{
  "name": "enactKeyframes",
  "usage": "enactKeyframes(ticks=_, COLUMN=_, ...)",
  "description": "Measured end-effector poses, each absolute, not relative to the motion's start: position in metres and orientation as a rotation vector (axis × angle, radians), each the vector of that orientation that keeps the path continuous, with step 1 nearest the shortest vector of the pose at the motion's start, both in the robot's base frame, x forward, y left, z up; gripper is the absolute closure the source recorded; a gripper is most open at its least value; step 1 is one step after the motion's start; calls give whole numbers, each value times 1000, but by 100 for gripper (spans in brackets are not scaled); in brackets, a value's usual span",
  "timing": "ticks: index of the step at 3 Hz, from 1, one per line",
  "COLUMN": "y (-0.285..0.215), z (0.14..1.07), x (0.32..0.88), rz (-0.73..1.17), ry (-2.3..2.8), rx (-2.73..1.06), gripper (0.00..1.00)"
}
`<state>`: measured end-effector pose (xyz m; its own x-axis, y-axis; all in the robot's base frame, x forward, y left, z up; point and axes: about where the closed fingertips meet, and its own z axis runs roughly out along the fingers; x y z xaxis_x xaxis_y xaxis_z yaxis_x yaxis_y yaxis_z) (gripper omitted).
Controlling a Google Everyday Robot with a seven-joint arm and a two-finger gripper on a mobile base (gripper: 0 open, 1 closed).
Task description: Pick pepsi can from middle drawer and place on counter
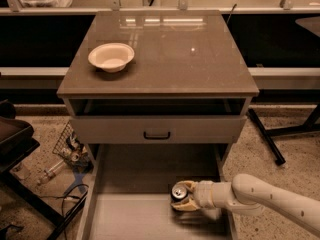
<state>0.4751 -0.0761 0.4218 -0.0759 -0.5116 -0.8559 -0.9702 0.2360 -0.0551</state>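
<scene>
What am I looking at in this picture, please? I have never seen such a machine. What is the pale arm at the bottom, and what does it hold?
This is a robot with one arm. A single camera looks down at a cabinet from the front. The pale arm comes in from the lower right. At its end is a two-finger pincer, which reaches into the open middle drawer at the bottom of the picture. Its fingers press on two sides of a small pepsi can with a silver top, so the can is gripped. Above it is another drawer front with a black handle. On the counter, the cabinet's glossy top, a white bowl stands near the left side.
</scene>
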Motion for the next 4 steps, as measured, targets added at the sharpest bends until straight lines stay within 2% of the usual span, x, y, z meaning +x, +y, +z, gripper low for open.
enactKeyframes(ticks=1, y=-67, z=435, x=472, rz=774, ry=1675, rx=-1395, gripper=100)
enactKeyframes(ticks=3, y=-90, z=554, x=470, rz=912, ry=1658, rx=-1329, gripper=100)
enactKeyframes(ticks=4, y=-122, z=651, x=485, rz=900, ry=1702, rx=-1235, gripper=100)
